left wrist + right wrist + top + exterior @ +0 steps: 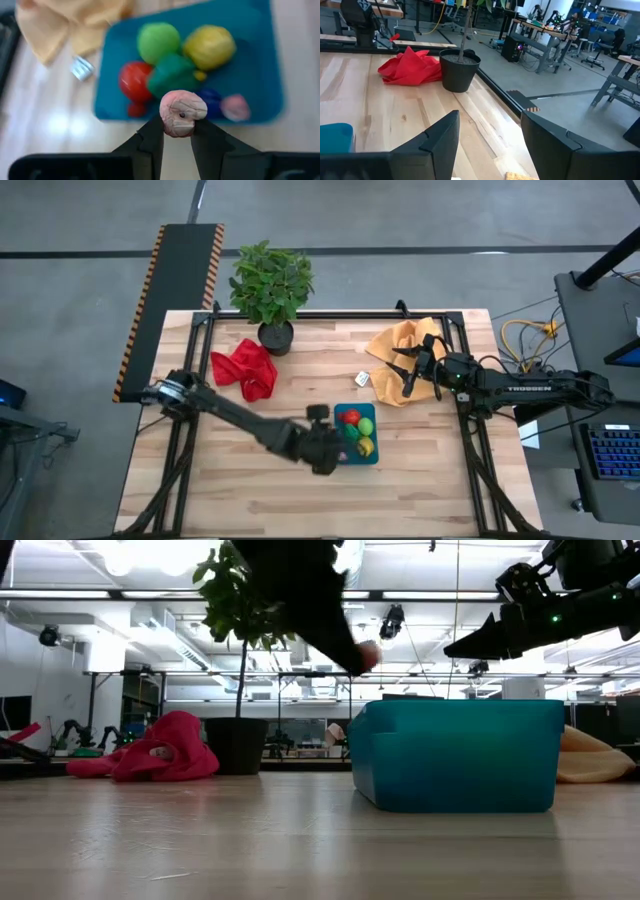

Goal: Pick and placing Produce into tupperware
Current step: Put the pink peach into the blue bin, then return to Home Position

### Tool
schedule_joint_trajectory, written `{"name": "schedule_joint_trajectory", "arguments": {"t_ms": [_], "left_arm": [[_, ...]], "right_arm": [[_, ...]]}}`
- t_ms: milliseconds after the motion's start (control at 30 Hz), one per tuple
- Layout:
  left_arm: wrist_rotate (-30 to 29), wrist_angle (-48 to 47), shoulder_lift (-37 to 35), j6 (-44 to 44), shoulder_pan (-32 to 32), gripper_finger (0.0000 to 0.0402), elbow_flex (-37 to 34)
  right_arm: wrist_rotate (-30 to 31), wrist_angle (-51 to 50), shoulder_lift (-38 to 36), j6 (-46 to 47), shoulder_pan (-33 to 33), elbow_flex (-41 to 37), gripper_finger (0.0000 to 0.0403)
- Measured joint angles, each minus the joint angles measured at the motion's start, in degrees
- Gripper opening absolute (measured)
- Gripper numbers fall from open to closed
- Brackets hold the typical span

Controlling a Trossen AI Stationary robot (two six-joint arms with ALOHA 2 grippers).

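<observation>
We see the teal tupperware (pixel 371 460) mid-counter already holding red, green and yellow produce (pixel 172 65). Just above its rim, our left hand (pixel 177 131) grips a pinkish piece (pixel 182 112), likely among the last; the right hand (pixel 408 385) waits open beyond the tupperware.

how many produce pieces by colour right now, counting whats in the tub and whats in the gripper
In the tupperware, by the left wrist view:
green: 2
yellow: 1
red: 1
blue-purple: 1
pink: 1
Held in the left gripper:
pale pink: 1
Total: 7
</observation>
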Motion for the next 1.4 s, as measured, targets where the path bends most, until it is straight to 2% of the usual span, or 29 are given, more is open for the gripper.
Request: {"name": "schedule_joint_trajectory", "arguments": {"t_ms": [133,267,467,600,700,867,1133,1267,1400], "left_arm": [[1.2,3.8,0.0,7.8,4.9,0.0067,0.1],[6.2,6.2,0.4,11.4,9.6,0.0067,0.0],[9.3,8.1,2.0,11.8,14.5,0.0069,0.0],[15.0,8.2,2.3,11.9,16.6,0.0081,0.0],[18.4,8.6,2.3,12.0,17.0,0.01,0.0],[20.7,8.6,2.3,13.6,16.7,0.0149,0.0],[21.1,9.1,2.2,14.9,16.5,0.0232,1.0],[22.6,18.3,1.5,26.5,16.4,0.0241,2.6],[30.3,30.5,-0.3,33.6,16.7,0.0241,3.7]], "right_arm": [[0.0,-0.4,0.0,-0.6,0.0,0.0,0.0206],[0.0,-0.4,0.0,-0.6,0.0,0.0,0.0206],[0.0,-0.4,0.0,-0.6,0.0,0.0,0.0206],[0.0,-0.4,0.0,-0.6,0.0,0.0,0.0206],[0.0,-0.4,0.0,-0.6,0.0,0.0,0.0206],[0.0,-0.5,0.0,-0.6,0.0,0.0,0.0206],[0.0,-0.8,0.0,-0.6,0.0,0.0,0.0206],[0.0,-0.9,0.0,-0.4,0.0,0.0,0.0206],[0.0,-1.5,0.0,0.8,0.0,0.0,0.0206]]}}
